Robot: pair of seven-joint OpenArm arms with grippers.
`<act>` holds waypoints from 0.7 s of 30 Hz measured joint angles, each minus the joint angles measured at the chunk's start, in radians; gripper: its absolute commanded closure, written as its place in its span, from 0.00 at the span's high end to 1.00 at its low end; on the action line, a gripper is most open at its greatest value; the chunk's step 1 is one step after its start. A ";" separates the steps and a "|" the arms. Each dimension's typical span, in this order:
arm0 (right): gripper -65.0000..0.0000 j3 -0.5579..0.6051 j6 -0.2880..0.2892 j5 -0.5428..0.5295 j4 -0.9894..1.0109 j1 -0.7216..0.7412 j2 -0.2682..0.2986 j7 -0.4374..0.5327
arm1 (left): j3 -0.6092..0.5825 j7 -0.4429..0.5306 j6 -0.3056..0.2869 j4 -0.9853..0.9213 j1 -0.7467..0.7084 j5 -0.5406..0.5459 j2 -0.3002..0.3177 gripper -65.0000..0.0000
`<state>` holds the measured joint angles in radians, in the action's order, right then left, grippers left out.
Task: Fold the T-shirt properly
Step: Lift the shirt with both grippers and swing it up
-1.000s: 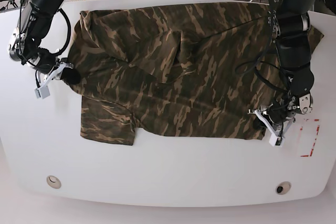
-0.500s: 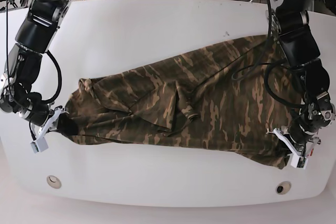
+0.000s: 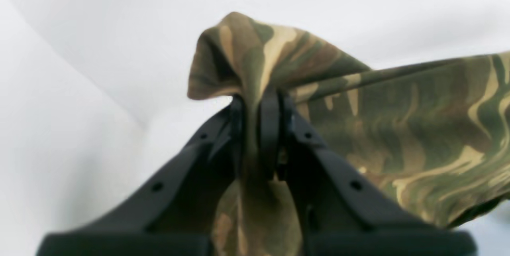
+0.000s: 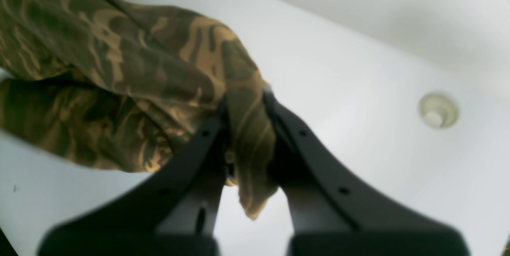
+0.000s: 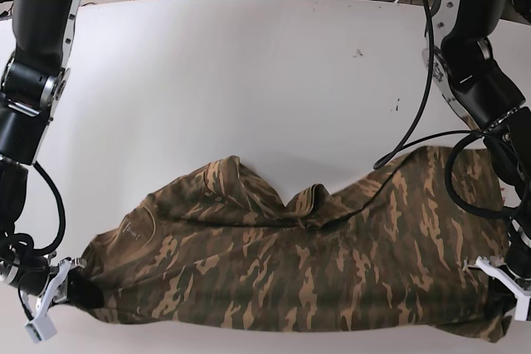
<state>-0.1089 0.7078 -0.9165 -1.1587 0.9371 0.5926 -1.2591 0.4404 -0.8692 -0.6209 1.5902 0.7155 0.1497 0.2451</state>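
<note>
Dragging T-shirt (image 5: 299,288) toward near table (image 5: 249,80) edge; left gripper (image 3: 257,100) & right gripper (image 4: 245,100) both clamped on cloth. Advise equal pull, hem taut.

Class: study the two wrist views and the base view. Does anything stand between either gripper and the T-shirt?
Nothing visible does. The left gripper is shut directly on a bunched edge of the T-shirt, and the right gripper is shut on another edge. Only cloth lies between each pair of jaws.
</note>
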 measured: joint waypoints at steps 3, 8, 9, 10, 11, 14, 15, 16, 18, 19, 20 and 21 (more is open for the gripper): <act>0.00 0.072 0.000 -0.009 0.056 0.154 0.018 0.002 | -0.002 -0.019 -0.008 0.010 0.116 0.027 0.024 0.00; 0.00 0.158 -0.003 -0.013 0.088 0.348 0.026 -0.025 | -0.002 -0.049 -0.004 0.022 0.290 0.017 0.040 0.01; 0.00 0.174 -0.003 -0.030 0.084 0.360 0.036 -0.003 | -0.002 -0.061 -0.006 0.020 0.325 0.021 0.048 0.01; 0.00 0.197 -0.001 -0.060 0.079 0.363 0.049 0.000 | 0.000 -0.064 -0.005 0.020 0.363 0.025 0.057 0.01; 0.00 0.227 0.000 -0.066 0.079 0.359 0.055 -0.003 | 0.000 -0.066 -0.006 0.021 0.391 0.033 0.063 0.01; 0.00 0.262 0.000 -0.063 0.089 0.331 0.040 -0.047 | -0.002 -0.112 -0.009 0.027 0.441 0.048 0.062 0.01; 0.00 0.266 0.000 -0.055 0.093 0.322 0.034 -0.051 | -0.003 -0.128 -0.009 0.029 0.444 0.050 0.060 0.01; 0.00 0.267 0.000 -0.055 0.094 0.316 0.033 -0.057 | -0.003 -0.142 -0.009 0.030 0.442 0.051 0.058 0.01; 0.00 0.267 0.000 -0.077 0.095 0.315 0.046 -0.062 | -0.003 -0.162 -0.009 0.030 0.412 0.049 0.058 0.01; 0.00 0.267 0.000 -0.111 0.095 0.320 0.061 -0.066 | -0.002 -0.163 -0.008 0.038 0.386 0.041 0.058 0.01; 0.00 0.267 0.000 -0.151 0.093 0.326 0.082 -0.069 | 0.000 -0.166 -0.004 0.055 0.348 0.031 0.058 0.01; 0.00 0.267 0.000 -0.185 0.092 0.330 0.103 -0.066 | 0.004 -0.179 -0.003 0.080 0.310 0.032 0.058 0.01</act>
<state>0.1577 0.7074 -1.1015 -1.0672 1.2675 0.6952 -1.3251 0.4442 -1.0481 -0.6235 1.6699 1.0252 0.1818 0.3035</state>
